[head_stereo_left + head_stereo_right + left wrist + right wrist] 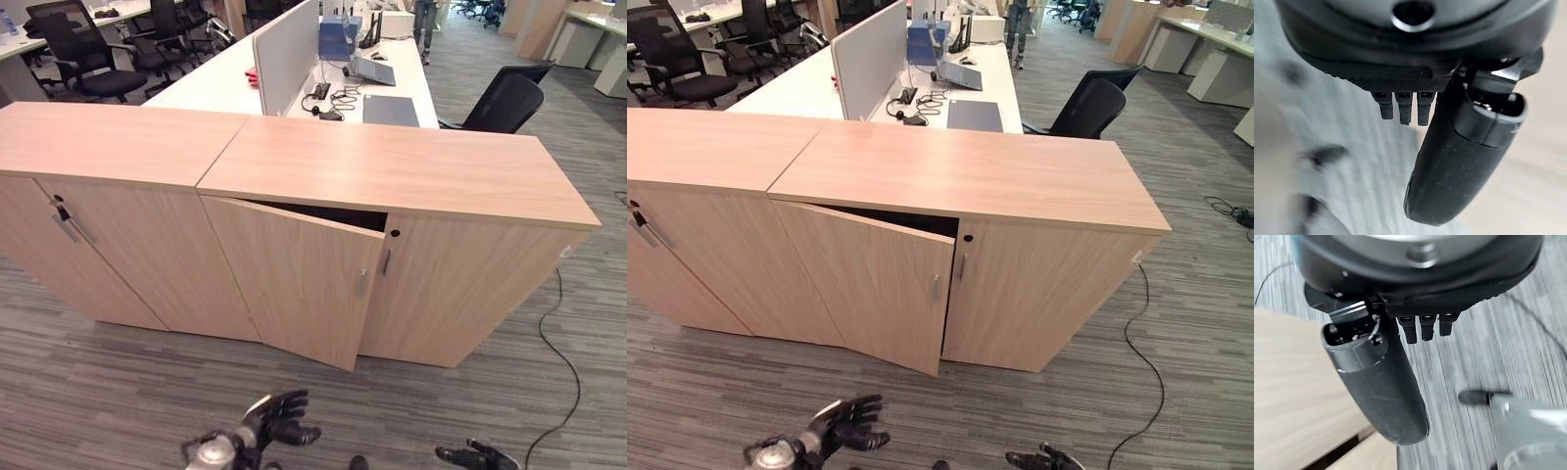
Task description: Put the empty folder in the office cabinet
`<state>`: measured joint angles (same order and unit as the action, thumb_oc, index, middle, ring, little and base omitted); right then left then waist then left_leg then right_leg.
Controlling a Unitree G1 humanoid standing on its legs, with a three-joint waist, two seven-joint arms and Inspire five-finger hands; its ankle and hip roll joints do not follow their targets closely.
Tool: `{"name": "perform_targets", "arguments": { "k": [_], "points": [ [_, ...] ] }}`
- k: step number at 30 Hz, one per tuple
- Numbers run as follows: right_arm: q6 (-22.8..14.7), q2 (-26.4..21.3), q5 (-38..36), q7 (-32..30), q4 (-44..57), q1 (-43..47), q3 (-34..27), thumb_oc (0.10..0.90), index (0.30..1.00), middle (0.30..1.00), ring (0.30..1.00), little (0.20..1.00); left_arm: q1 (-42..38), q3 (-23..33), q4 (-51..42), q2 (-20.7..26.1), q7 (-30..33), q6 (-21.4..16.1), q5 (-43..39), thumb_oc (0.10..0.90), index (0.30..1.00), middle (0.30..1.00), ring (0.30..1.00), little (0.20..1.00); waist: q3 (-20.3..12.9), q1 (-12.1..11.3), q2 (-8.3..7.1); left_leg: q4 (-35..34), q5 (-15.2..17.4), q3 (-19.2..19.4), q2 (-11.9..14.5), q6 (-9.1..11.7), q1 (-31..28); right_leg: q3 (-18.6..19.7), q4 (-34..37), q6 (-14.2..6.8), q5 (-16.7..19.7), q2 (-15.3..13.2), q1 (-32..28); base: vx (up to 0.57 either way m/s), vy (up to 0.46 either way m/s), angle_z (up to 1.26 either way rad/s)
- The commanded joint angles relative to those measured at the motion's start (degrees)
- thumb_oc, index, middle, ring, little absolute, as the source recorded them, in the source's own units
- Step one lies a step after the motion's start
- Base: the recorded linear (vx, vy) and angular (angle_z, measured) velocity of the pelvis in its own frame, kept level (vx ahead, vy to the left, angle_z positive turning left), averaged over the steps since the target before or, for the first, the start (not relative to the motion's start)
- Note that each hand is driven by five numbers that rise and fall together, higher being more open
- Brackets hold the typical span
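Observation:
The light wooden office cabinet [411, 171] stands in front of me. Its left door [294, 279] hangs ajar, swung out toward me, with a dark gap along its top edge; the right door [460, 294] is closed. My left hand [276, 416] hovers low over the carpet in front of the ajar door, open with its fingers spread and holding nothing. My right hand [480, 456] is low to the right, open and holding nothing. The wrist views show each thumb [1449, 166] [1386, 387] stretched out with nothing held.
A second wooden cabinet [108, 225] adjoins on the left, doors closed. Behind them is a white desk [211, 78] with a grey divider panel [284, 44], laptops and cables. Black office chairs [505, 103] stand behind. A person's legs [424, 24] show far back.

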<state>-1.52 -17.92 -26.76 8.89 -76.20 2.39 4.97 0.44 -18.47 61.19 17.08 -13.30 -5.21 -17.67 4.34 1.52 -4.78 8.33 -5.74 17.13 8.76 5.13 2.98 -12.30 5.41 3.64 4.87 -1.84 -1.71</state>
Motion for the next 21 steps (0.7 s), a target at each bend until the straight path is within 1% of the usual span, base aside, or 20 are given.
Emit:
{"name": "perform_targets", "arguments": {
  "k": [1, 2, 3, 4, 6, 7, 8, 10, 11, 12, 13, 14, 15, 17, 18, 21],
  "points": [
    [-0.03, -1.79, 2.66, -0.07, -1.49, 0.34, 0.89, 0.800, 0.900, 0.900, 0.900, 0.900, -4.28, 5.37, 2.00, -1.00, 3.82, -1.84, -0.59, 0.800, 0.900, 0.900, 0.900, 0.900, -0.49, -0.23, -0.12, 4.18, 9.71, 0.24, -0.51, -1.26, 0.04, -0.44, -1.18, -6.94, -5.95, 0.73, -3.10, 0.07, 0.112, -0.26],
    [-0.06, -1.63, 3.09, -0.54, -1.49, 0.24, 0.73, 0.800, 0.900, 0.900, 0.900, 0.900, -4.36, 8.75, 5.95, -2.21, 5.33, -2.10, -2.84, 0.800, 0.900, 0.900, 0.900, 0.900, -1.02, 0.03, 0.09, 1.20, 9.61, 0.22, -2.09, -1.42, -1.39, -0.36, -1.30, -7.36, -5.56, 0.44, -3.02, 0.08, 0.148, -0.17],
    [-0.06, -1.55, 3.28, -0.69, -1.51, 0.02, 0.64, 0.800, 0.900, 0.900, 0.900, 0.900, -4.13, 10.03, 7.02, -2.59, 5.71, -2.11, -3.54, 0.800, 0.900, 0.900, 0.900, 0.900, -1.17, 0.15, 0.28, -0.21, 9.39, 0.37, -2.68, -1.53, -1.96, -0.44, -1.44, -7.54, -5.47, 0.33, -2.86, 0.05, 0.109, -0.07],
    [-0.06, -1.52, 3.28, -0.70, -1.51, 0.04, 0.64, 0.800, 0.900, 0.900, 0.900, 0.900, -4.14, 10.04, 7.03, -2.57, 5.71, -2.11, -3.54, 0.800, 0.900, 0.900, 0.900, 0.900, -1.38, 0.20, 0.21, -0.44, 9.15, 0.36, -2.78, -1.54, -1.79, -0.47, -1.48, -7.52, -5.45, 0.26, -2.59, 0.03, 0.085, -0.04],
    [-0.25, -1.11, 3.74, -1.08, -1.75, -0.75, 0.33, 0.800, 0.900, 0.900, 0.900, 0.900, -3.05, 11.79, 8.35, -3.20, 6.82, -2.50, -3.49, 0.800, 0.900, 0.900, 0.900, 0.900, -2.13, 0.37, 0.78, -4.27, 8.41, 0.96, -4.06, -1.85, -3.02, -0.72, -1.40, -8.17, -4.95, -0.07, -2.15, 0.05, 0.116, -0.07],
    [-0.29, -0.93, 3.88, -1.26, -1.79, -1.18, 0.27, 0.800, 0.900, 0.900, 0.900, 0.900, -2.36, 12.03, 8.48, -3.44, 7.33, -2.80, -2.74, 0.800, 0.900, 0.900, 0.900, 0.900, -2.29, 0.42, 1.12, -5.90, 8.16, 0.98, -4.53, -2.01, -3.75, -0.83, -1.33, -8.44, -4.80, -0.17, -2.10, 0.08, 0.159, -0.09],
    [-0.57, -0.42, 4.14, -1.46, -1.72, -2.10, 0.20, 0.800, 0.900, 0.900, 0.900, 0.900, -0.95, 12.02, 8.39, -3.33, 8.74, -3.79, -0.50, 0.800, 0.900, 0.900, 0.900, 0.900, -3.05, 0.41, 1.71, -9.45, 6.97, 0.74, -5.68, -2.23, -4.30, -1.27, -1.02, -8.95, -4.46, -0.51, -1.38, 0.07, 0.138, -0.07],
    [-0.77, 0.42, 4.97, -1.96, -1.44, -3.14, 0.64, 0.800, 0.900, 0.900, 0.900, 0.900, -0.05, 12.42, 7.31, -3.22, 10.46, -4.57, 0.78, 0.800, 0.900, 0.900, 0.900, 0.900, -3.48, 0.23, 2.08, -12.47, 5.98, 0.23, -6.74, -2.33, -4.87, -2.13, -0.68, -9.26, -4.48, -0.71, -1.07, 0.04, 0.095, 0.01],
    [-0.77, 0.43, 4.97, -1.97, -1.43, -3.17, 0.66, 0.800, 0.900, 0.900, 0.900, 0.900, 0.01, 12.42, 7.27, -3.22, 10.48, -4.56, 0.79, 0.800, 0.900, 0.900, 0.900, 0.900, -3.53, 0.29, 2.08, -12.58, 5.92, 0.18, -6.76, -2.33, -4.90, -2.18, -0.68, -9.27, -4.49, -0.72, -1.07, 0.02, 0.062, 0.09],
    [-1.21, 1.18, 4.97, -2.73, -0.84, -4.14, 0.70, 0.800, 0.900, 0.900, 0.900, 0.900, 1.33, 12.92, 4.96, -3.18, 13.38, -6.20, 2.48, 0.800, 0.900, 0.900, 0.900, 0.900, -3.65, 0.07, 2.11, -13.33, 6.22, -0.27, -7.18, -2.47, -5.19, -2.81, -0.52, -9.36, -4.73, -0.83, -1.10, 0.02, 0.031, 0.07],
    [-1.52, 1.45, 4.67, -3.29, -0.50, -4.64, 0.67, 0.800, 0.900, 0.900, 0.900, 0.900, 1.99, 12.62, 4.77, -3.26, 14.72, -6.78, 4.29, 0.800, 0.900, 0.900, 0.900, 0.900, -3.60, -0.02, 2.09, -13.33, 6.39, -0.45, -7.24, -2.48, -5.54, -3.10, -0.47, -9.41, -4.97, -0.80, -1.32, 0.04, 0.051, 0.08],
    [-2.07, 1.55, 4.07, -3.97, -0.10, -4.66, 0.61, 0.800, 0.900, 0.900, 0.900, 0.900, 2.71, 11.44, 5.51, -3.46, 14.69, -6.40, 5.81, 0.800, 0.900, 0.900, 0.900, 0.900, -3.59, -0.04, 2.08, -13.33, 6.57, -0.48, -7.23, -2.54, -6.05, -3.39, -0.45, -9.53, -5.24, -0.79, -1.63, 0.03, 0.023, 0.08],
    [-2.07, 1.55, 4.07, -3.97, -0.09, -4.67, 0.61, 0.800, 0.900, 0.900, 0.900, 0.900, 2.71, 11.43, 5.52, -3.46, 14.69, -6.40, 5.81, 0.800, 0.900, 0.900, 0.900, 0.900, -3.55, -0.06, 2.09, -13.33, 6.58, -0.46, -7.23, -2.54, -6.09, -3.38, -0.44, -9.53, -5.24, -0.78, -1.67, 0.03, 0.035, 0.10],
    [-2.25, 1.72, 4.00, -4.14, 0.11, -4.54, 1.14, 0.800, 0.900, 0.900, 0.900, 0.900, 2.89, 11.09, 6.00, -3.64, 14.15, -5.99, 4.98, 0.800, 0.900, 0.900, 0.900, 0.900, -3.56, -0.04, 2.22, -13.33, 6.86, -0.43, -7.21, -2.73, -6.51, -3.50, -0.52, -9.59, -5.37, -0.82, -1.91, 0.02, 0.042, 0.06],
    [-1.99, 1.74, 4.70, -4.07, 0.30, -4.16, 1.95, 0.800, 0.900, 0.900, 0.900, 0.900, 2.64, 11.48, 7.27, -4.29, 12.30, -4.95, 2.27, 0.800, 0.900, 0.900, 0.900, 0.900, -3.76, 0.12, 2.46, -13.33, 7.11, -0.20, -7.22, -2.87, -6.73, -3.43, -0.53, -9.66, -5.42, -0.94, -2.12, 0.02, 0.058, 0.00],
    [-1.43, 1.90, 5.49, -3.66, 0.30, -3.49, 2.79, 0.800, 0.900, 0.900, 0.900, 0.900, 1.75, 12.15, 8.54, -4.91, 9.79, -3.96, -1.75, 0.800, 0.900, 0.900, 0.900, 0.900, -4.36, 0.52, 2.84, -13.33, 7.53, -0.02, -7.27, -3.09, -6.97, -3.24, -0.55, -9.71, -5.37, -1.02, -2.16, 0.02, 0.034, -0.01]
  ]
}}
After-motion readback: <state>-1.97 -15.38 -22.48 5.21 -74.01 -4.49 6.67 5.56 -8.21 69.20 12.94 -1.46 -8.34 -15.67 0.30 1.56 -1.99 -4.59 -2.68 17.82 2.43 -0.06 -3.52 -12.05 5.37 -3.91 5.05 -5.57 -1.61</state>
